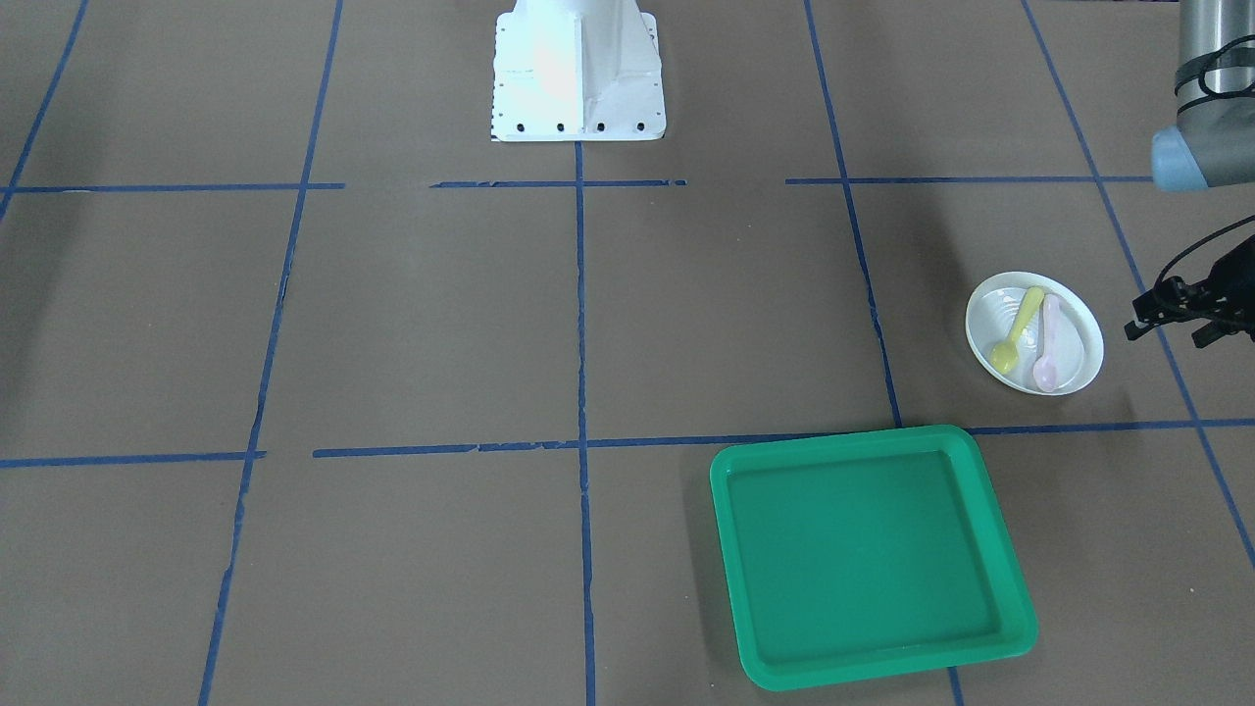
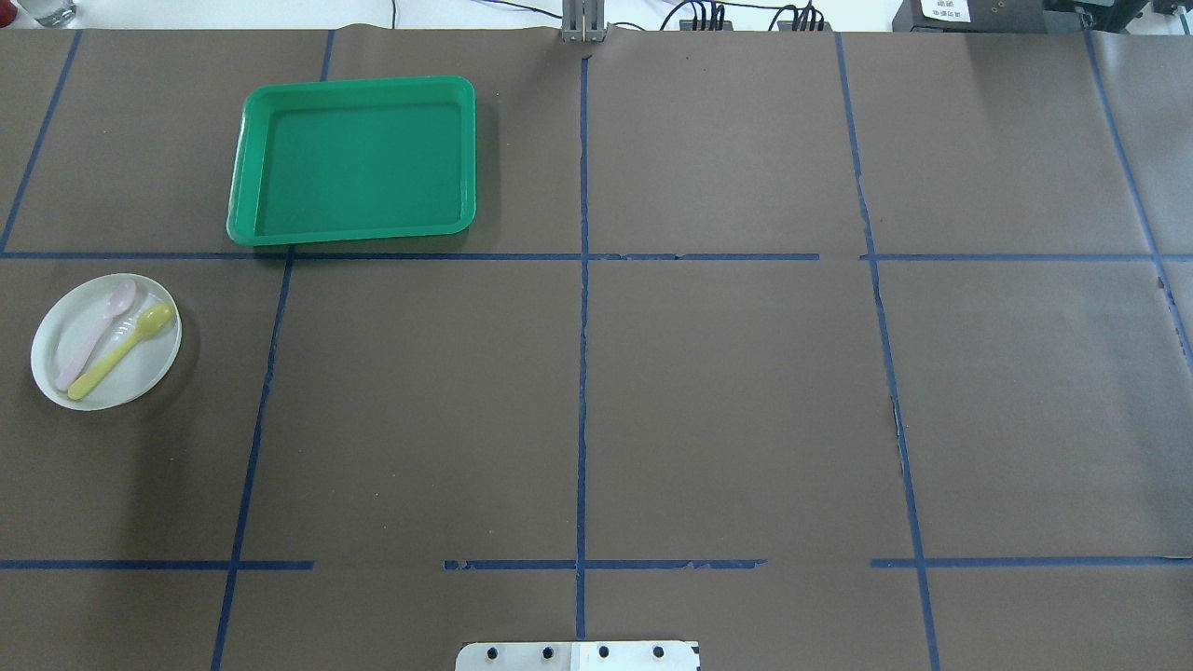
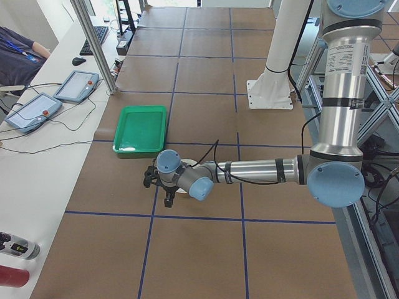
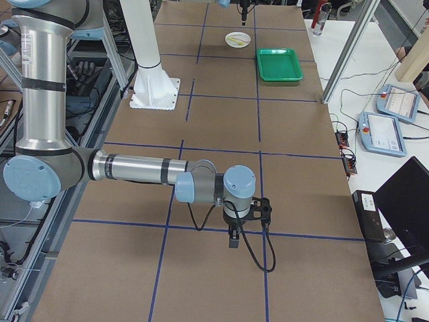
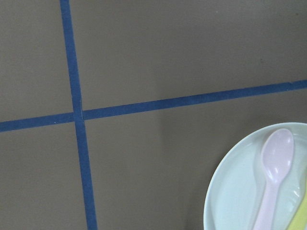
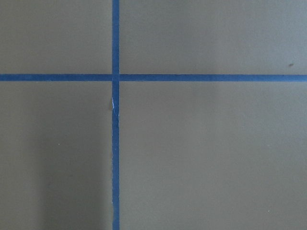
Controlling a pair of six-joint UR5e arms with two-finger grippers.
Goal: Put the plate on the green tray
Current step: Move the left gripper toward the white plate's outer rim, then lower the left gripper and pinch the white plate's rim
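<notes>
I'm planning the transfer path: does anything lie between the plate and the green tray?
Nothing visible does. Only table surface and a flat tape line separate the plate from the green tray.

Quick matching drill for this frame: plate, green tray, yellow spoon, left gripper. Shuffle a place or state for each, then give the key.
Things:
1 plate
2 green tray
3 yellow spoon
4 left gripper

States:
A nothing in it
B lies on the plate beside the pink spoon
C off to the plate's side, holding nothing
D on the table paper, outside the tray

Pairs: 1-D, 2-A, 3-B, 4-C
</notes>
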